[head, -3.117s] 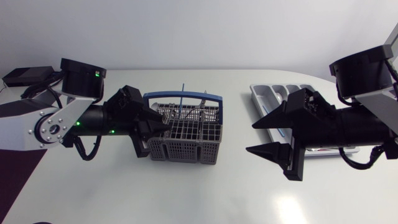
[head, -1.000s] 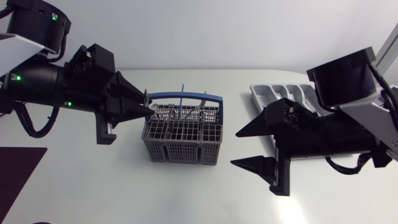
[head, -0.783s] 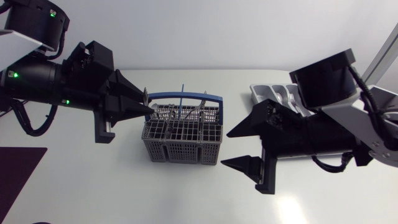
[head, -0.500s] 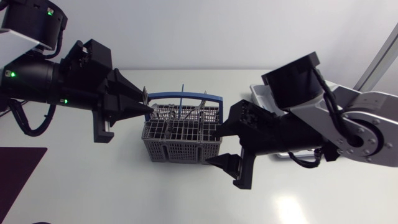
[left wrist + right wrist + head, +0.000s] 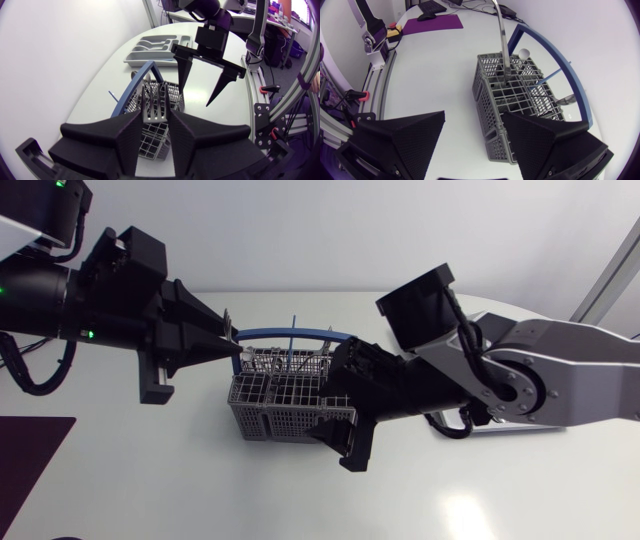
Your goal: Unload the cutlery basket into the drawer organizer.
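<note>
Right arm (image 5: pixel 520 380) swung over to the basket (image 5: pixel 290 395), right claw (image 5: pixel 472 116) spread; left claw (image 5: pixel 155 112) grips a fork (image 5: pixel 152 102).

I can read no text, number or sign anywhere: none on the cutlery basket (image 5: pixel 290 408), the drawer organizer (image 5: pixel 150 47), the fork (image 5: pixel 151 99) in my left claw (image 5: pixel 155 114), or the surface (image 5: pixel 200 480).

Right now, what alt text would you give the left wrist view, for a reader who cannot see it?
The left claw grips a silver piece of cutlery over the grey basket with its blue handle. Beyond it hangs the right claw, open; the grey organizer lies farther back on the white table.
</note>
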You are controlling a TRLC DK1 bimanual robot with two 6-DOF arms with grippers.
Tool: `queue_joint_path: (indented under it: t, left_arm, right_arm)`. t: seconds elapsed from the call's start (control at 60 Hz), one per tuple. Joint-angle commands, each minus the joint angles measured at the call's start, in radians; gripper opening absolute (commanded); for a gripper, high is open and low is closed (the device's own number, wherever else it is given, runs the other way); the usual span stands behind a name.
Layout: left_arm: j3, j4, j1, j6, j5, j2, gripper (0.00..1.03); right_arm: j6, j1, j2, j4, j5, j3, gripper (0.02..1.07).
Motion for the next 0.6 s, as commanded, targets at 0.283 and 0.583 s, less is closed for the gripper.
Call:
queue_joint_path:
  t: [0.283, 0.583]
  left_arm:
    - [0.047, -0.095, -0.032, -0.017, 0.078, -0.051, 0.06]
    - [0.010, -0.138, -0.066, -0.016, 0.187, -0.042, 0.06]
  right_arm:
    - [-0.063, 0.002, -0.063, -0.160, -0.072, 0.076, 0.94]
    - [-0.128, 0.005, -0.113, -0.254, -0.210, 0.107, 1.01]
